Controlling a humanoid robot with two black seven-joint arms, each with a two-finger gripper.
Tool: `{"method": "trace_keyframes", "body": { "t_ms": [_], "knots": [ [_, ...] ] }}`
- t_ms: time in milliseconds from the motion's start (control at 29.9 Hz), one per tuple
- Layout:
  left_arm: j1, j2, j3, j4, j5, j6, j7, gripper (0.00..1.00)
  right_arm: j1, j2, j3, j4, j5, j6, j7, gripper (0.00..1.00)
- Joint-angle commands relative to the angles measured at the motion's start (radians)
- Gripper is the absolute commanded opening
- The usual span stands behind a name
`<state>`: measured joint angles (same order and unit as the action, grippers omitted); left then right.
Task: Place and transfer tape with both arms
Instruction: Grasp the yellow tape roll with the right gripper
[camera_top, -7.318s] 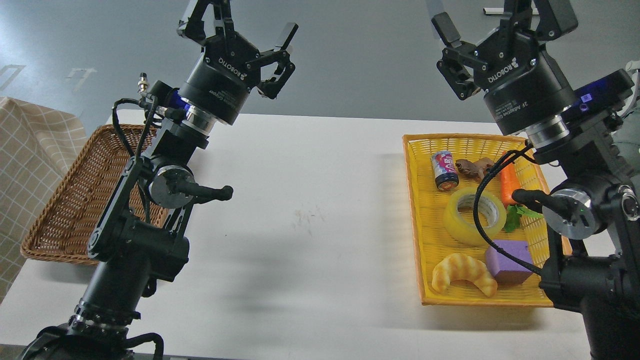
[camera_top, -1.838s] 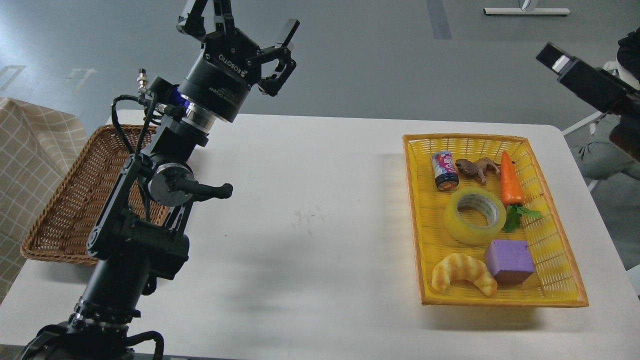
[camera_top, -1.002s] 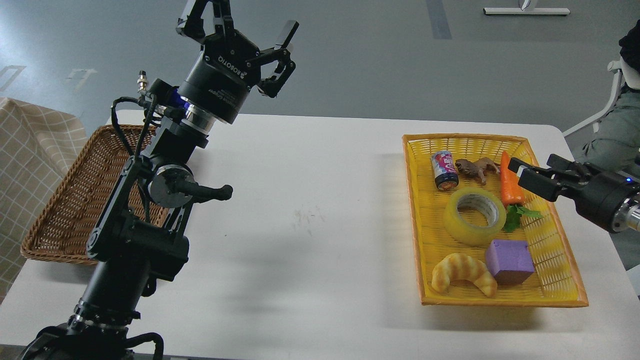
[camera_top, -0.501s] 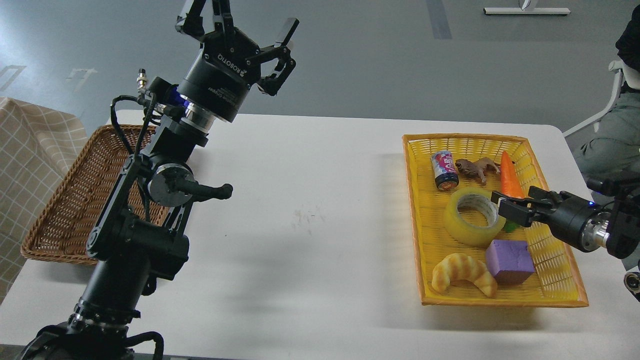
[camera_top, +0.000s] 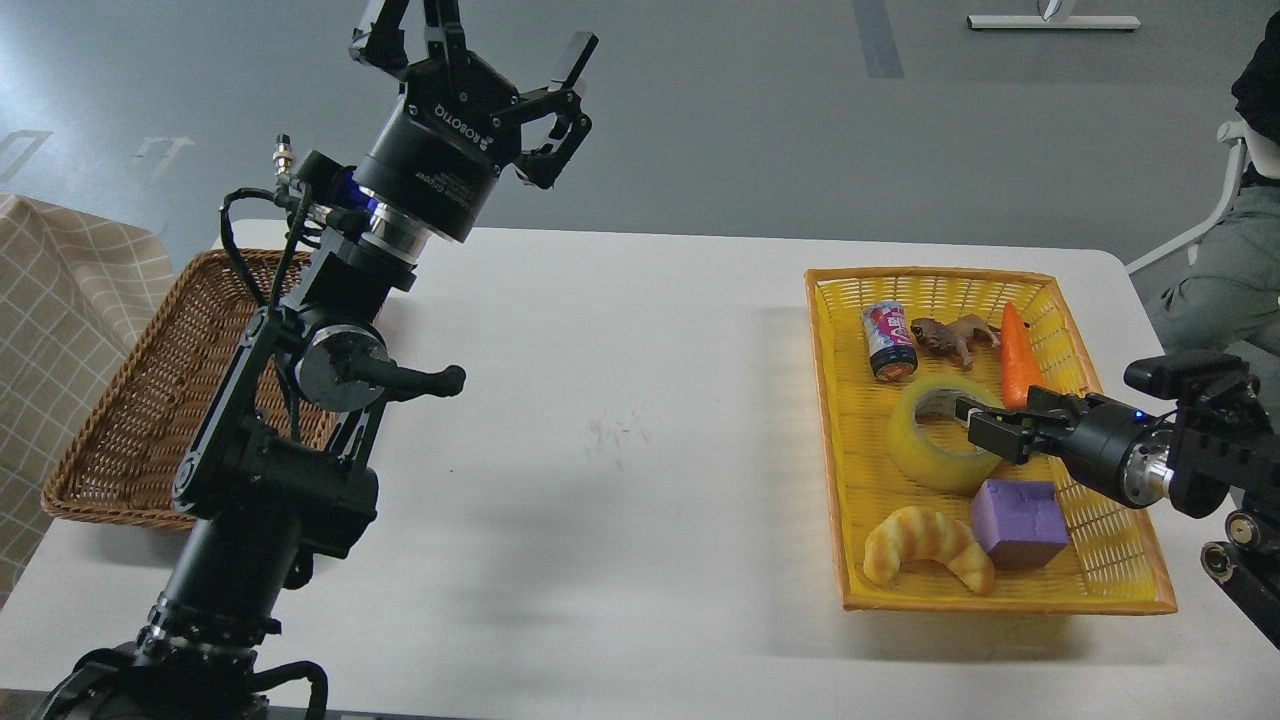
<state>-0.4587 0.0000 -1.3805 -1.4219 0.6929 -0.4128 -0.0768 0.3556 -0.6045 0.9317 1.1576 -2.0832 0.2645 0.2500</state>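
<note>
The tape (camera_top: 915, 445), a yellow translucent roll with a grey-white core, lies flat in the yellow basket (camera_top: 828, 430) on the right of the table. My right gripper (camera_top: 982, 424) reaches in low from the right, at the roll's right wall. Its jaws stand apart, one finger over the core hole, the other (camera_top: 996, 440) at the roll's outer right side. Whether they touch the roll I cannot tell. My left gripper (camera_top: 482, 35) is raised high above the table's far left, open and empty.
The yellow basket also holds a small can (camera_top: 888, 340), a brown toy animal (camera_top: 950, 335), a carrot (camera_top: 1018, 355), a purple block (camera_top: 1018, 520) and a croissant (camera_top: 925, 545). A brown wicker basket (camera_top: 130, 400) stands at the left. A seated person (camera_top: 1225, 280) is at the far right.
My right arm swung away, then came back in low from the right, and its gripper moved leftward and down onto the tape's right side. The left arm has hardly moved.
</note>
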Motion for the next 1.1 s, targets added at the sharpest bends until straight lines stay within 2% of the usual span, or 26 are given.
{"method": "trace_keyframes", "body": {
  "t_ms": [0,67,134,702,802,936,1069],
  "knots": [
    [0.0,0.0,0.0,0.001,-0.001,0.0,0.0,0.98,0.0,0.008,-0.002,-0.015,-0.001,0.001,0.0,0.85],
    [-0.003,0.0,0.0,0.004,-0.003,0.0,0.002,0.98,0.005,0.009,-0.002,-0.025,-0.001,0.001,0.002,0.76],
    [-0.005,0.0,0.0,0.006,-0.003,-0.001,0.002,0.98,0.009,0.011,-0.004,-0.03,-0.001,0.001,0.0,0.71],
    [-0.012,0.0,0.0,0.02,-0.004,0.005,0.011,0.98,0.017,0.026,-0.037,-0.053,-0.001,-0.001,0.0,0.72],
    [-0.012,0.0,0.0,0.021,-0.004,0.005,0.011,0.98,0.019,0.026,-0.037,-0.061,-0.001,-0.004,0.0,0.71],
    [-0.011,0.0,0.0,0.024,-0.004,0.005,0.011,0.98,0.019,0.026,-0.039,-0.062,-0.001,-0.031,0.0,0.62],
    [-0.011,0.0,0.0,0.024,-0.004,0.005,0.011,0.98,0.019,0.028,-0.037,-0.075,0.0,-0.05,0.0,0.62]
  ]
}}
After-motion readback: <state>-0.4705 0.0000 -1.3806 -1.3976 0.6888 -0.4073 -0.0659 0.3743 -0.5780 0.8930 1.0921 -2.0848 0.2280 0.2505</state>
